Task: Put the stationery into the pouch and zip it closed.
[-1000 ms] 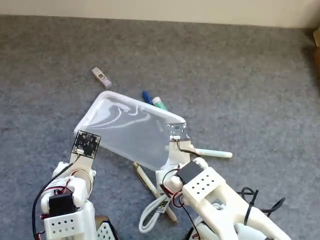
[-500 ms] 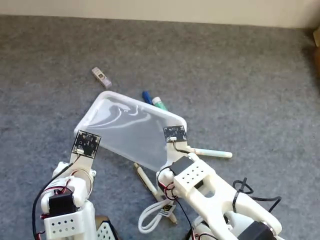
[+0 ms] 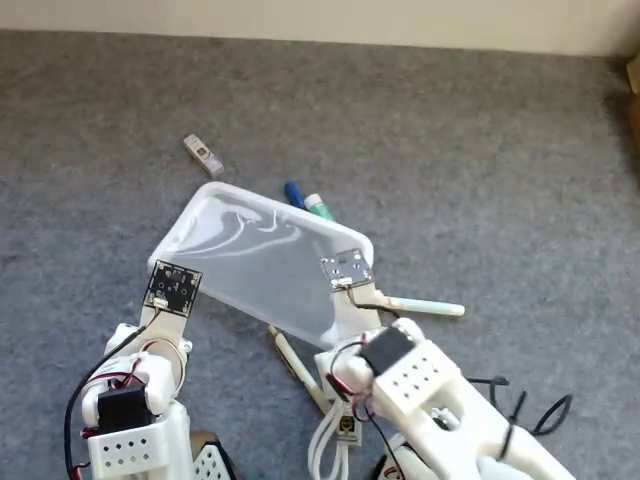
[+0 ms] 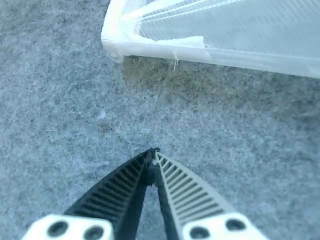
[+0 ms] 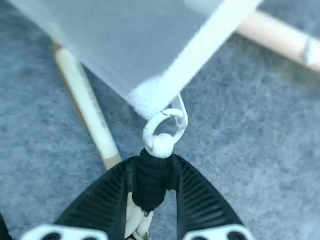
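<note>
Mid-frame in high view: translucent white zip pouch (image 3: 260, 262) flat on grey carpet (image 3: 480, 150). Right gripper (image 5: 152, 165) clamps its black zipper pull (image 5: 151, 182); left gripper (image 4: 152, 152) pinched together, empty. Suggest pulling straight along the zip, with left pinning the far corner.

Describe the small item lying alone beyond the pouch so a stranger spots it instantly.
Find the translucent white pouch mid-carpet. Just past its far left corner lies a short greyish block. Unlike the long pens, it is stubby and touches nothing.

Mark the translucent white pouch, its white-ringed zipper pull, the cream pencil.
Translucent white pouch (image 3: 260, 265), high view, flat face.
White-ringed zipper pull (image 5: 160, 146), right wrist view, ring's knob.
Cream pencil (image 5: 86, 107), right wrist view, mid-shaft.
</note>
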{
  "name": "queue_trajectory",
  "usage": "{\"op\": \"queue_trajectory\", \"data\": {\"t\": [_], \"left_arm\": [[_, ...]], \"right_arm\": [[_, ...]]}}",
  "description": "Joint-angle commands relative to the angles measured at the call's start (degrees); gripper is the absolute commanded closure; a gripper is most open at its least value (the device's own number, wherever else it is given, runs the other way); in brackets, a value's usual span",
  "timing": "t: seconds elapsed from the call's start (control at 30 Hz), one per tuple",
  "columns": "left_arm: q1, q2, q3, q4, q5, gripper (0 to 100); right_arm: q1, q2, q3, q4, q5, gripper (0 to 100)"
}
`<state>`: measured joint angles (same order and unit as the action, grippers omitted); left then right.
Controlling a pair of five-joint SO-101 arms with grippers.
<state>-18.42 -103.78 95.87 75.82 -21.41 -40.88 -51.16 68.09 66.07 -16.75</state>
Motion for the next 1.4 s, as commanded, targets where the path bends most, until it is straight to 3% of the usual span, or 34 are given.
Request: {"op": "queue_trajectory", "data": {"t": [0.0,0.33,0.77,1.1,1.27,1.37], "left_arm": [[-0.4,-0.4,1.27,0.35,0.53,99],[-0.4,-0.4,1.27,0.35,0.53,99],[-0.31,-0.4,1.27,0.35,0.53,99],[13.32,-0.48,1.27,0.53,0.35,99],[10.07,-0.57,0.13,0.18,0.26,99],[4.18,-0.57,-4.09,0.18,0.26,99]], "right_arm": [[-0.22,-9.63,-0.57,0.66,4.22,99.5],[-2.51,-22.99,-1.01,0.4,16.44,99.5],[-7.43,-20.35,-12.97,0.13,23.82,99.5],[-7.25,-19.74,-15.16,-9.71,26.55,99.5],[-7.25,-19.91,-14.2,-15.52,26.46,99.5],[-7.25,-19.91,-13.76,-17.19,26.46,99.5]]}}
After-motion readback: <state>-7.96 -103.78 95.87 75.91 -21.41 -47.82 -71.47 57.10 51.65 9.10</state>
